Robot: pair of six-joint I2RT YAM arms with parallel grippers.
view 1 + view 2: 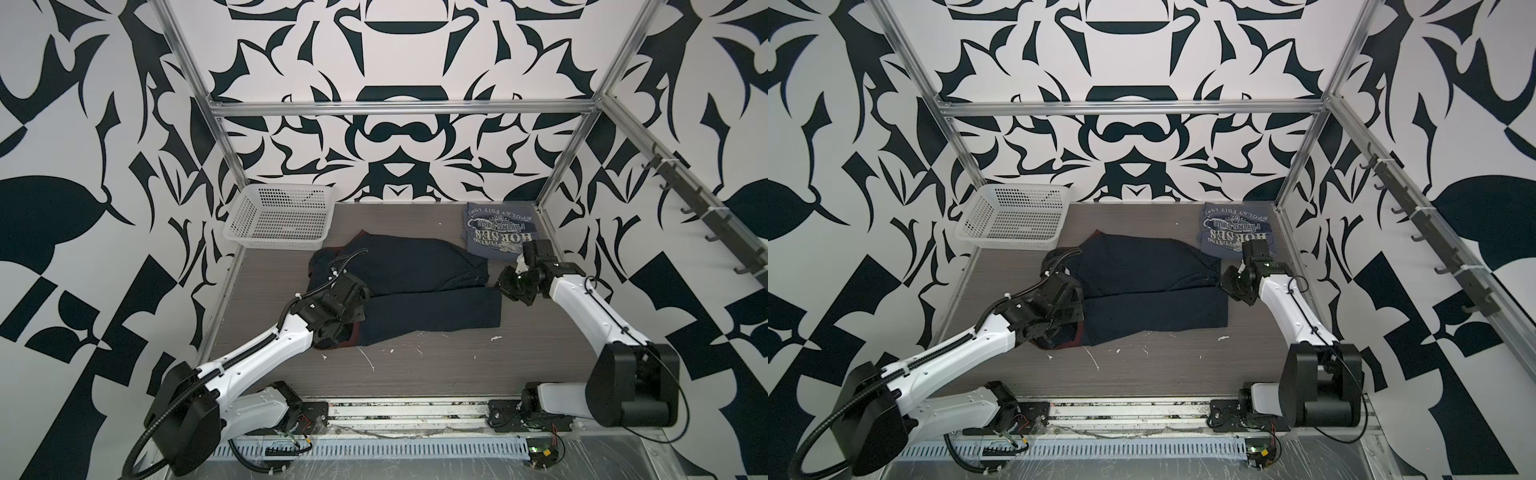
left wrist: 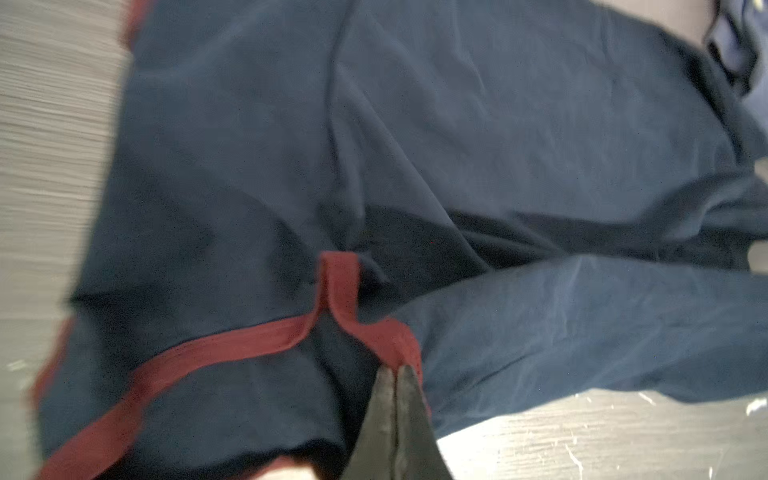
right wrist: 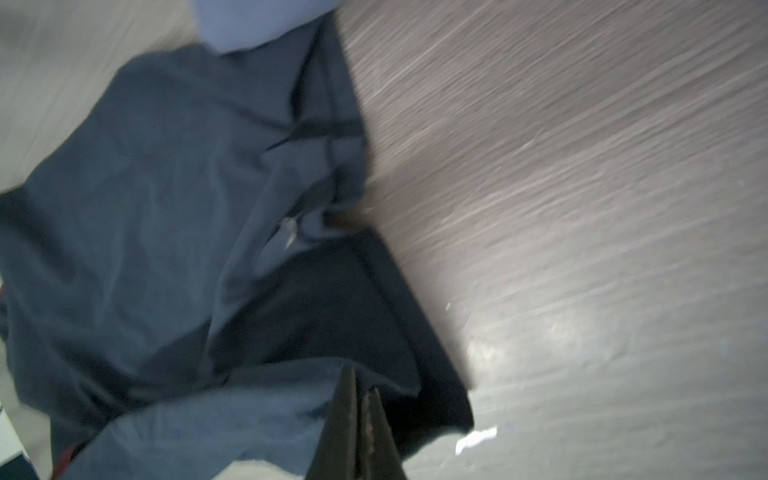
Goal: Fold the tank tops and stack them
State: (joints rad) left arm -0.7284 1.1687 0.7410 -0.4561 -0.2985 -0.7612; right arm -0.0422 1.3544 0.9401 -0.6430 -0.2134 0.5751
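The navy tank top (image 1: 415,286) (image 1: 1150,282) lies partly folded across the middle of the table, red trim (image 2: 232,345) showing at its left end. My left gripper (image 1: 368,293) (image 2: 395,370) is shut on that red trim, which bunches up at the jaw tips. My right gripper (image 1: 498,286) (image 3: 361,384) is shut on the navy top's right edge (image 3: 145,187), and a fold of cloth rises to the jaws. The grey-blue tank top (image 1: 496,228) (image 1: 1235,230), with white print, lies folded flat at the back right, just behind my right wrist.
A white perforated basket (image 1: 249,208) (image 1: 976,216) stands at the back left, just behind the navy top. Aluminium frame posts run along both table sides. Bare wood-grain table (image 1: 415,365) with white scuffs lies in front of the cloth.
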